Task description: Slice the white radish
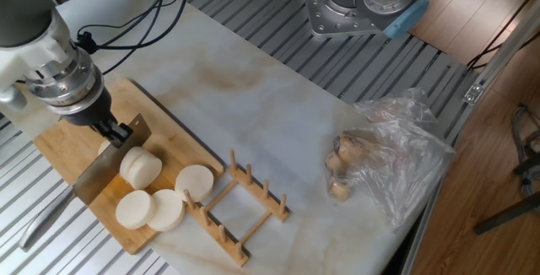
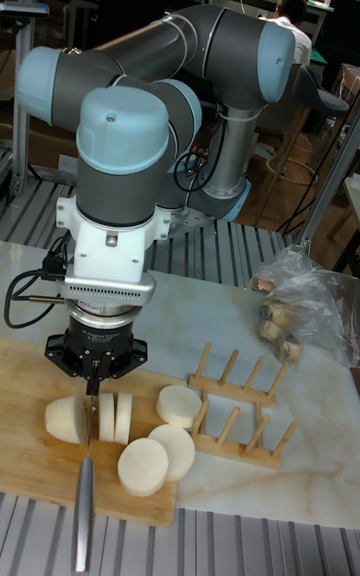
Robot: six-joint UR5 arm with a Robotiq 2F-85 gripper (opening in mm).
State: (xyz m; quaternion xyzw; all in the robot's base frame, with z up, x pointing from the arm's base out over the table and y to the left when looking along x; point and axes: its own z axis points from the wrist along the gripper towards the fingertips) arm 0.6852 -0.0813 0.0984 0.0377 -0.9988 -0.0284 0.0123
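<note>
White radish [image 2: 68,418]: on the cutting board, partly sliced; a rounded stub at the board's left end, two fresh slices [image 2: 118,417] standing on edge just beside it, blade between stub and slices. In the fixed view the stub is almost wholly hidden behind the blade and gripper.
Arm [image 2: 130,166]: largest thing in the tall fixed view, grey with pale blue caps, standing over the board; its upper part is cut off in the fixed view.
Marble slab [image 1: 278,115]: under the board and running away to its right; its near edge is cut off by the frame.
Cutting board [image 1: 76,161]: bamboo, at the slab's left end; the landmark for the rest.
Plastic bag [image 1: 396,153]: clear, crumpled, well to the right of the board; brownish lumps inside, hard to make out.
Dish rack [image 1: 240,203]: wooden, touching or just beside the board's right end; which one is unclear.
Knife [image 1: 105,167]: blade tilted across the board's left part, handle running off the near edge.
Loose discs: three [image 1: 150,207], lying flat on the board's right half, two overlapping, one [image 1: 195,180] by the rack.
Gripper [image 2: 93,383]: above the stub, fingers clenched on the spine of the knife.
</note>
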